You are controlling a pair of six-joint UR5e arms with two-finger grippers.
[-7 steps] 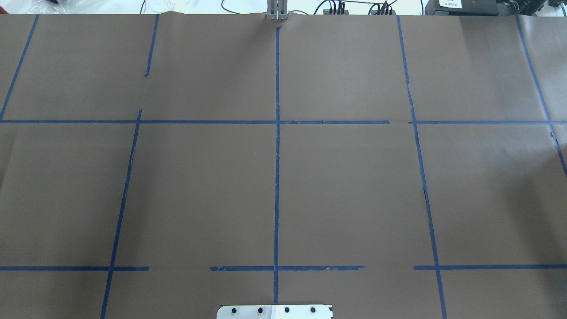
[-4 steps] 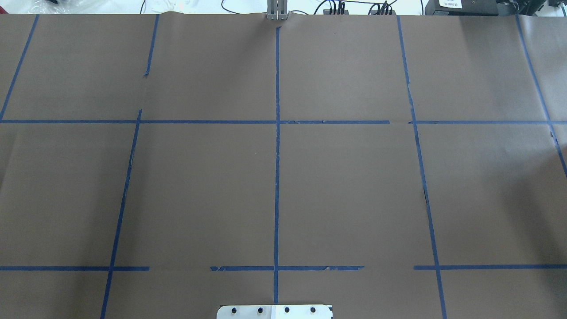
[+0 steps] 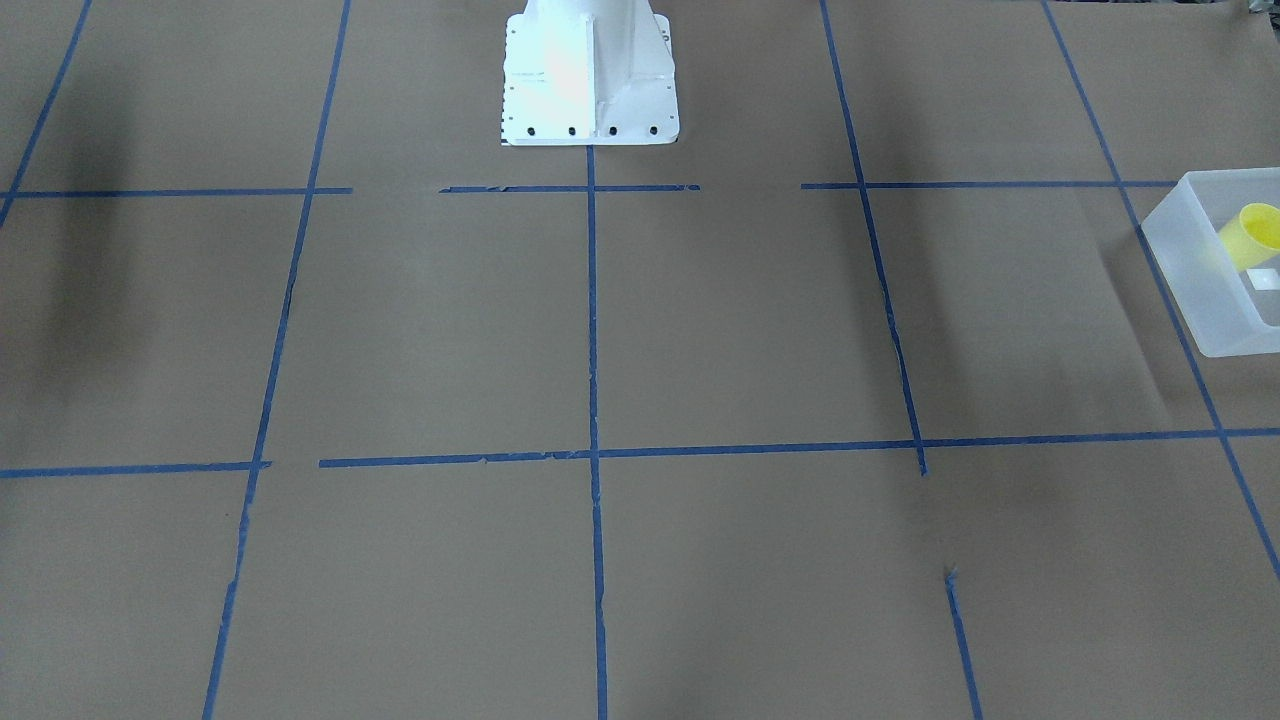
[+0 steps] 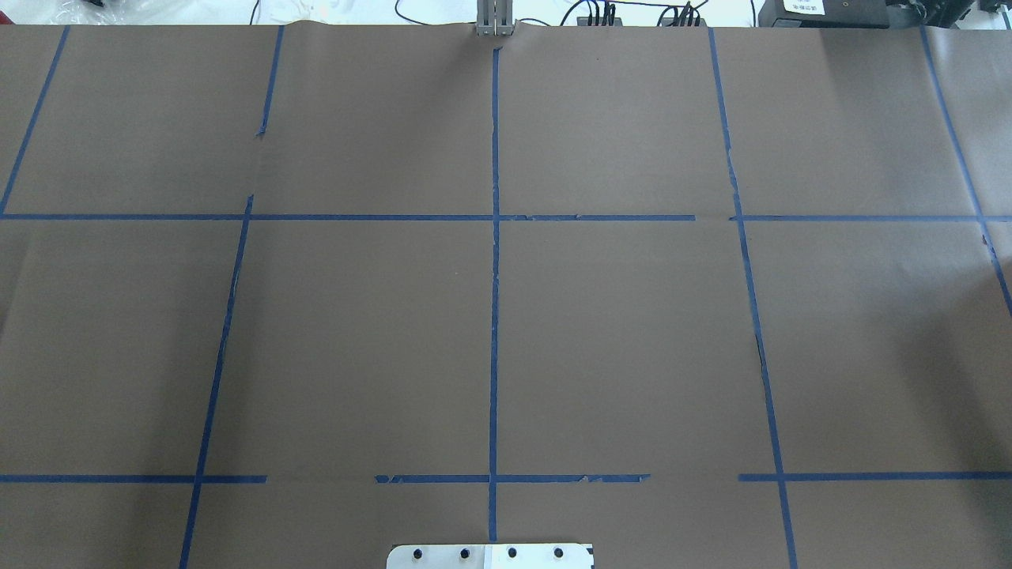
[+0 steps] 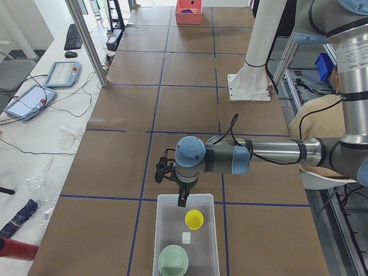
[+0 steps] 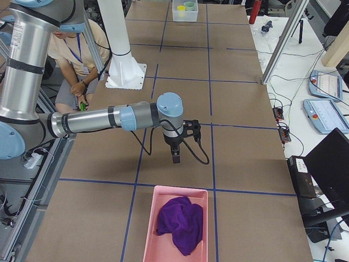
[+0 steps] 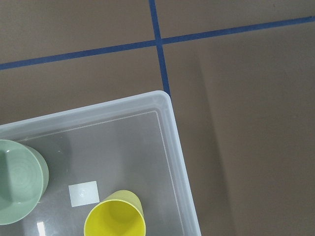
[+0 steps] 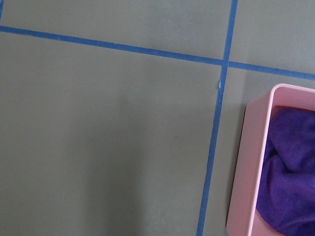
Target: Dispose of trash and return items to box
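The yellow cup point(image 5: 194, 219) stands upright inside the frosted box point(image 5: 165, 230) at the table's left end. It also shows in the left wrist view point(image 7: 115, 217) and the front view point(image 3: 1255, 234). The box rim point(image 7: 173, 132) and its white label point(image 7: 83, 193) show below the left wrist. My left gripper point(image 5: 183, 201) hangs over the box's near edge, beside the cup. My right gripper point(image 6: 176, 158) hangs above bare table, short of the pink bin point(image 6: 150, 229). I cannot tell whether either gripper is open or shut.
A pale green bowl point(image 7: 17, 182) sits in the box next to the yellow cup. The pink bin holds a purple cloth point(image 6: 180, 221), also in the right wrist view point(image 8: 290, 172). A seated person point(image 6: 76, 60) is behind the robot base point(image 3: 590, 90).
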